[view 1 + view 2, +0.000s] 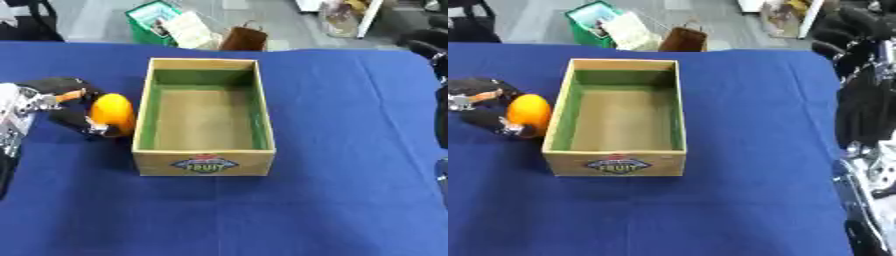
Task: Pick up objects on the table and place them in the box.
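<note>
Left eye view: left hand (74, 107) fingers curled round orange fruit (112, 114) — just beside box (203, 164); right hand's fingers unclear.

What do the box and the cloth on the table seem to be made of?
The box looks like wood or stiff cardboard: tan matte walls, a printed label on the front, green-tinted inner sides. Which of the two cannot be told. The cloth looks like woven fabric: deep blue, matte, lying flat with no shine.
</note>
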Robot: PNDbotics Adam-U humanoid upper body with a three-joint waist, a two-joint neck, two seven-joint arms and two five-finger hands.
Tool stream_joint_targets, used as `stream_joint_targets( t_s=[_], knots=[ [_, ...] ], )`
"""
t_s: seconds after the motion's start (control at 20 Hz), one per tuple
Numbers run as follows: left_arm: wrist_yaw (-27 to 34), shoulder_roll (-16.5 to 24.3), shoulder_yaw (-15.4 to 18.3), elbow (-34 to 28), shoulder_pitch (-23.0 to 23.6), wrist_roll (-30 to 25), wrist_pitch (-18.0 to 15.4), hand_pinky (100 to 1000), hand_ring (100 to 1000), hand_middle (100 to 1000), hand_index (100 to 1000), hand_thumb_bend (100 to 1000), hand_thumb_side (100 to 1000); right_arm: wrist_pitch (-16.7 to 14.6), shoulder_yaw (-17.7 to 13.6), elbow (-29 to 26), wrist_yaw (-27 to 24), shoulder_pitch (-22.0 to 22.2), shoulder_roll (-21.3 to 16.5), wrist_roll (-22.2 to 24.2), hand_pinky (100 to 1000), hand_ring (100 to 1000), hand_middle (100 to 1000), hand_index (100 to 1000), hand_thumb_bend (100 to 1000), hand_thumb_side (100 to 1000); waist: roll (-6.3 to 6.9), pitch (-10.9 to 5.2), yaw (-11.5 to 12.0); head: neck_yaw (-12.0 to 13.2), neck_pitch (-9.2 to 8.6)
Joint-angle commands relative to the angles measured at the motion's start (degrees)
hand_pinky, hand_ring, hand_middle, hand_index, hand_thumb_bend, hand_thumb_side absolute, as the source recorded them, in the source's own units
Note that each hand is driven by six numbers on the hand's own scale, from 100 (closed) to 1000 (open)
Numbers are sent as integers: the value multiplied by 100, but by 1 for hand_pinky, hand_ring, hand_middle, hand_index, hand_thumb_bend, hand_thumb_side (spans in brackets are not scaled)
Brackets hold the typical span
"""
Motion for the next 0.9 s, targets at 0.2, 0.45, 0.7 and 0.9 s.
stream_joint_targets(
  t_s=[0.2, 0.45, 0.7, 0.9],
  knots=[
    [223, 16, 69, 174, -38, 85, -163, 591, 697, 691, 817, 100, 166, 15, -29, -82, -21, -31, -70, -19, 773, 749, 720, 806, 100, 1000, 6, -89, -1, -20, 42],
    [617, 25, 167, 68, -59, -218, -385, 582, 682, 703, 789, 100, 215, 22, -38, -82, -9, -9, -76, -39, 773, 749, 720, 807, 100, 1000, 16, -96, 22, -46, 56],
    [1020, 140, 188, -299, -103, -311, -271, 563, 666, 704, 791, 100, 278, 24, -39, -82, -5, -2, -80, -43, 773, 749, 720, 807, 100, 1000, 23, -110, 36, -64, 48],
    [1272, 269, 132, -602, -143, -315, 3, 554, 658, 706, 794, 100, 278, 20, -40, -82, -8, 1, -88, -43, 773, 750, 719, 807, 100, 1000, 27, -121, 38, -90, 41]
  ],
)
